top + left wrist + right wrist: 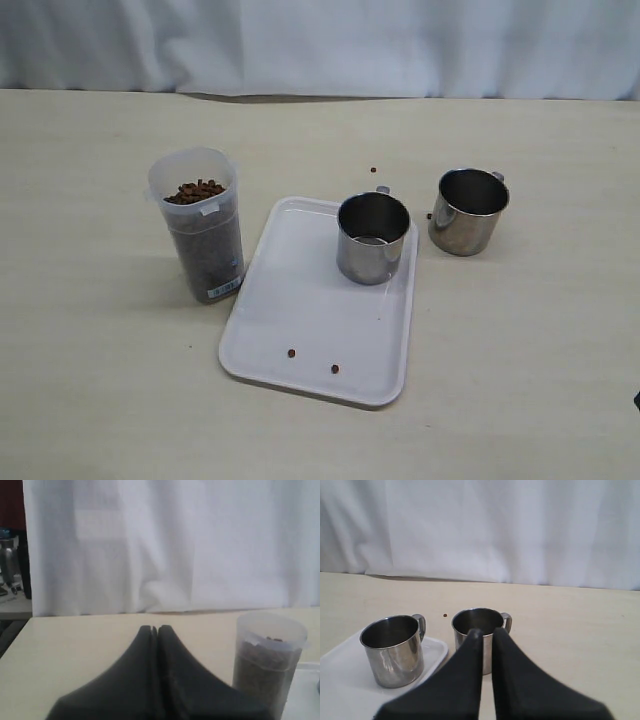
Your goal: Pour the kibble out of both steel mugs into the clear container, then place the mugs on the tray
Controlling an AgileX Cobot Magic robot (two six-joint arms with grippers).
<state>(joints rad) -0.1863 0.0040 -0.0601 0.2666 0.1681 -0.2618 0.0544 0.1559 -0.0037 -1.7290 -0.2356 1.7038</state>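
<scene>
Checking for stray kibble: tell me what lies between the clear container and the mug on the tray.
In the exterior view, only a strip of bare table and bare tray lie between clear container and mug.

A pale beige wood-grain tabletop (100,400) fills most of the frame under soft, even light. A creased white cloth backdrop (320,45) spans the top edge.

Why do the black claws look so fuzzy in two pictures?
Left wrist view: the left gripper is likely too near the lens, so it blurs; the jar looks soft too. Right wrist view: the right gripper blurs likewise. Exterior view: sharper, even light on the tray.
</scene>
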